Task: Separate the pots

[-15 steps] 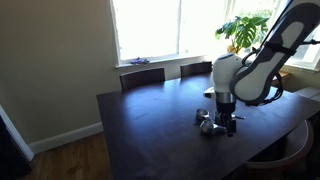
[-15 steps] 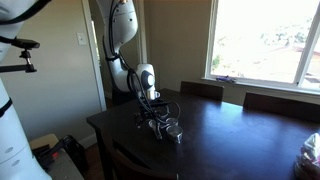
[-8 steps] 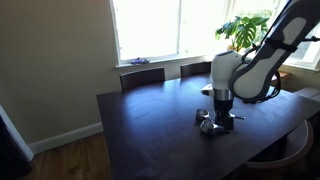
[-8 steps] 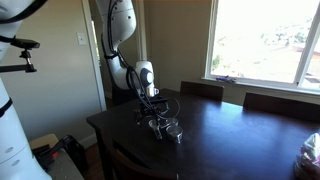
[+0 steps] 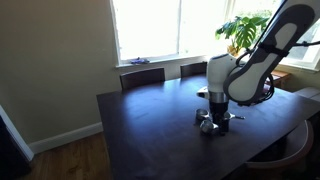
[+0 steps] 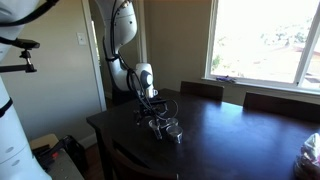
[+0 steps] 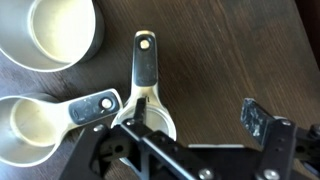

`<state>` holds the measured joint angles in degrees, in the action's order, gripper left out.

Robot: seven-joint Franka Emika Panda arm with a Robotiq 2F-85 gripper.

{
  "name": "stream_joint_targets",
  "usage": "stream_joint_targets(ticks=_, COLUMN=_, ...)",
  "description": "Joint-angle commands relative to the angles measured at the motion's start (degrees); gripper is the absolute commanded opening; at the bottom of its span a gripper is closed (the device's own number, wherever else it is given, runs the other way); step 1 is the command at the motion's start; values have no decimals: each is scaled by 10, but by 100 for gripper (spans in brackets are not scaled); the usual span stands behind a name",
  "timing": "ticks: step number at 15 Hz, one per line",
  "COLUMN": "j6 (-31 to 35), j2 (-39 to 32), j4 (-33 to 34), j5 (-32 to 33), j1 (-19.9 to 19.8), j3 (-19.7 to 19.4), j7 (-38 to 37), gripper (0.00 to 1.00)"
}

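Gripper (image 7: 197, 118) jaws wide open, holding nothing. One finger (image 7: 258, 118) stands clear; the other seemingly overlaps the middle pot (image 7: 147, 70), which the lower-left pot's handle touches. Risk: closing off-centre drags both across the table (image 7: 235, 45) unseparated.

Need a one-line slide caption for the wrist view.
Open hand over a small handled metal pot on the dark wooden table; a second handled pot and a round cup lie beside it.

Claw (image 7: 193, 115) spread wide over centre pot (image 7: 146, 70); upper-left pot (image 7: 52, 30), lower-left pot (image 7: 40, 122) beside
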<state>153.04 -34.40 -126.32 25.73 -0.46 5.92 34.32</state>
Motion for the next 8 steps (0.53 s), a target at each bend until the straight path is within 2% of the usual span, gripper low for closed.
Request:
stream_joint_targets(ticks=1, j6=17, j2=-14, j4=17, j5=1, j1=12, j3=1, j7=4, gripper=69)
stream_joint_targets(ticks=8, j6=24, j2=-32, j4=42, j5=5, j1=22, j3=-2, j7=2, gripper=23)
